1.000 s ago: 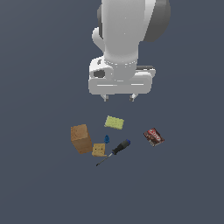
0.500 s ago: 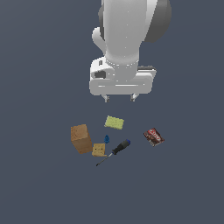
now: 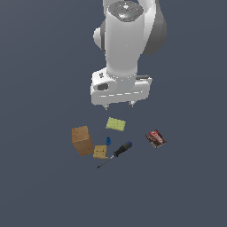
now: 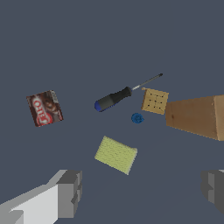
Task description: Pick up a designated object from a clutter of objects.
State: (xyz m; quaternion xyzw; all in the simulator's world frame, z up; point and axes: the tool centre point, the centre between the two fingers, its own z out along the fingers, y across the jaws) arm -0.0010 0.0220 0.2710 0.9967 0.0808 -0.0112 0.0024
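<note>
The yellow-green pad (image 3: 115, 124) lies flat on the dark floor, its grid texture faint; in the wrist view the pad (image 4: 116, 154) sits just ahead of the gap between my fingers. My gripper (image 3: 119, 105) hangs open and empty above the pad, not touching it. Both fingertips (image 4: 70, 192) show wide apart in the wrist view, around the gripper's midpoint (image 4: 142, 190). The clutter lies around the pad.
A brown box (image 3: 82, 140) stands at the exterior view's left, with a tan cube (image 3: 100, 152) and a tiny blue piece (image 3: 108, 141) beside it. A blue-handled screwdriver (image 3: 117, 152) lies below the pad. A red-brown packet (image 3: 155, 138) lies at the right.
My gripper has come down a little toward the pad. The objects have not moved.
</note>
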